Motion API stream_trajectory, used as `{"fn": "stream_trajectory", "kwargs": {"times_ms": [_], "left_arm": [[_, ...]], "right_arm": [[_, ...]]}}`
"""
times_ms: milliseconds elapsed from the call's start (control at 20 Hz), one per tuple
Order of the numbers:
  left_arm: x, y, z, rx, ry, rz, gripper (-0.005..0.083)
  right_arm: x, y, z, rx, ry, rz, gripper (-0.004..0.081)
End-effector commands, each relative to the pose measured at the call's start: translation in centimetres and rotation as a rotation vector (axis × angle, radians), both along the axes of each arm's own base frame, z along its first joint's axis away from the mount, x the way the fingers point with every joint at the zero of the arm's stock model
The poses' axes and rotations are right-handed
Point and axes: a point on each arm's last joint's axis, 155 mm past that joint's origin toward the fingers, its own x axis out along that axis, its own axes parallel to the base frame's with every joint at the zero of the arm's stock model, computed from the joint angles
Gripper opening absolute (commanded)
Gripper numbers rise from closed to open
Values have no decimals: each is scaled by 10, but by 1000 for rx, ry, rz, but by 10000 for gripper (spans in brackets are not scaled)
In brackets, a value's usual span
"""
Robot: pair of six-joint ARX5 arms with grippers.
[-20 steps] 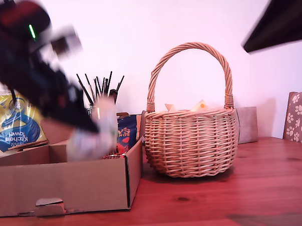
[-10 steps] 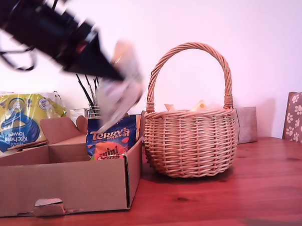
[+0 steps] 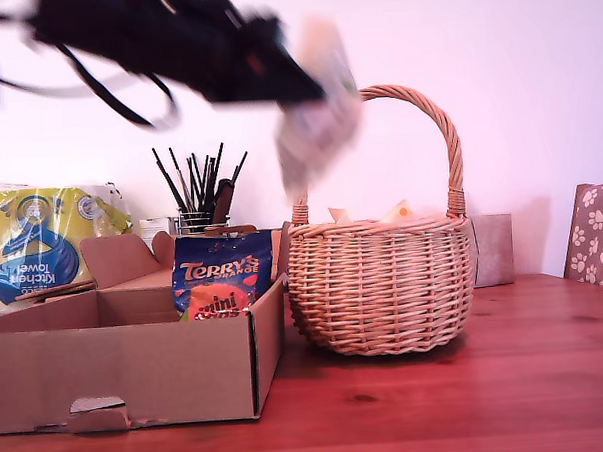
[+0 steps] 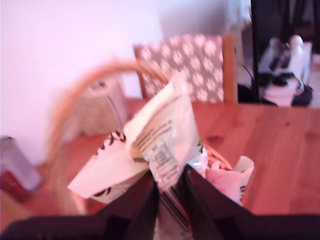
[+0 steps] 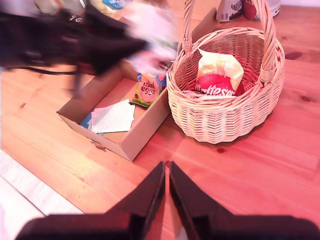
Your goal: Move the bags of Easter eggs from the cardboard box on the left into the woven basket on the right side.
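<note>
My first gripper (image 4: pixel 167 184) is shut on the crinkly whitish bag of Easter eggs (image 4: pixel 161 134). In the exterior view the blurred first arm (image 3: pixel 183 36) reaches in from the upper left and holds that bag (image 3: pixel 317 120) in the air beside the woven basket's handle (image 3: pixel 448 140). The dark blue Terry's bag (image 3: pixel 222 275) stands upright inside the cardboard box (image 3: pixel 128 369), against the side nearest the woven basket (image 3: pixel 381 278). From high above the table, my second gripper (image 5: pixel 166 171) is shut on nothing and looks down on the box (image 5: pixel 145 130), the Terry's bag (image 5: pixel 147 89) and the basket (image 5: pixel 225 117).
A red and yellow packet (image 5: pixel 218 75) lies in the basket. White paper sheets (image 5: pixel 113 116) lie in the box. In the exterior view, a kitchen towel pack (image 3: pixel 32 243) and a pot of dark sticks (image 3: pixel 202 185) stand behind the box; a small grey-brown box (image 3: pixel 493 248) and a paw-print chair (image 3: pixel 594 235) are at the right.
The first arm lifted the whitish bag out of the cardboard box and swung it up and toward the exterior view's right, to the basket handle. The Terry's bag came into view.
</note>
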Motion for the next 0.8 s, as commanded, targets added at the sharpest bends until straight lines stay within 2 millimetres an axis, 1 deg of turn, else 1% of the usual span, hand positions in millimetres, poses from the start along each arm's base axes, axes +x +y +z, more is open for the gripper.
{"fn": "stream_trajectory", "kwargs": {"times_ms": [0,50,100,200,300,350,400,450,500,550,600,750], "left_arm": [[11,-17,16,-32,-31,-12,131],[19,-24,16,-31,-31,-8,131],[27,-31,10,-21,-20,-8,131],[40,-41,-8,17,25,-3,133],[47,-44,-26,57,69,9,133],[50,-44,-32,67,77,21,142],[52,-43,-37,80,87,31,198],[52,-42,-40,85,94,34,325],[52,-42,-43,92,101,34,498],[53,-41,-43,97,103,41,642],[53,-40,-43,101,106,44,693],[49,-34,-40,130,136,53,692]], "right_arm": [[1,-1,-3,-8,12,-7,-12],[1,-1,-3,-9,14,-7,-12],[1,-1,-3,-9,14,-7,-12],[1,-1,-3,-9,12,-7,-12],[1,-1,-3,-11,11,-5,-12],[1,-1,-3,-14,8,-3,-12],[1,-1,-3,-14,8,-3,-12],[1,-1,-3,-13,8,-3,-12],[1,-1,-3,-14,8,-3,-12],[1,-1,-3,-13,7,-3,-12],[1,-1,-3,-14,8,-3,-12],[1,-1,-3,-14,8,-3,-12]]}}
